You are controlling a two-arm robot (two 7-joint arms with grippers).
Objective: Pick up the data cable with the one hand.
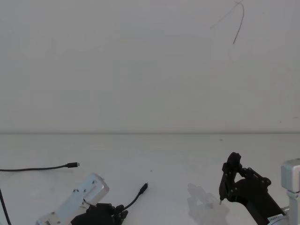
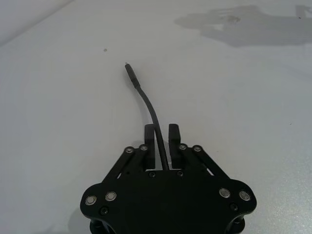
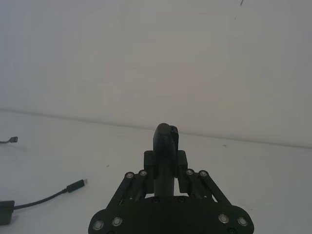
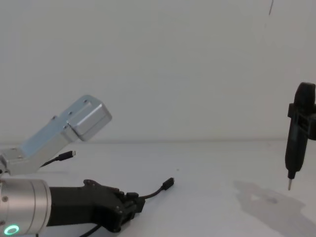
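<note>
My left gripper [image 2: 161, 129] is partly open around the data cable [image 2: 148, 105], a thin black cord that runs between its two fingers. The cable's small plug [image 2: 130, 73] sticks out ahead of the fingertips over the white table. In the head view this gripper [image 1: 124, 209] sits low at the near left, with the plug [image 1: 144, 187] curving up and forward from it. The chest view shows the same gripper [image 4: 138, 201] and plug [image 4: 169, 183] from the side. My right gripper [image 3: 166, 156] stands at the near right, shut on a slim black pen-shaped tool [image 4: 296, 143] with its metal tip pointing down.
Another black cable end [image 1: 72, 164] with a silver-tipped plug lies on the white table [image 1: 164, 154] at the far left, its cord trailing off the left edge. A bare white wall closes the back of the table. The left arm's silver link [image 4: 74, 126] rises above the near left.
</note>
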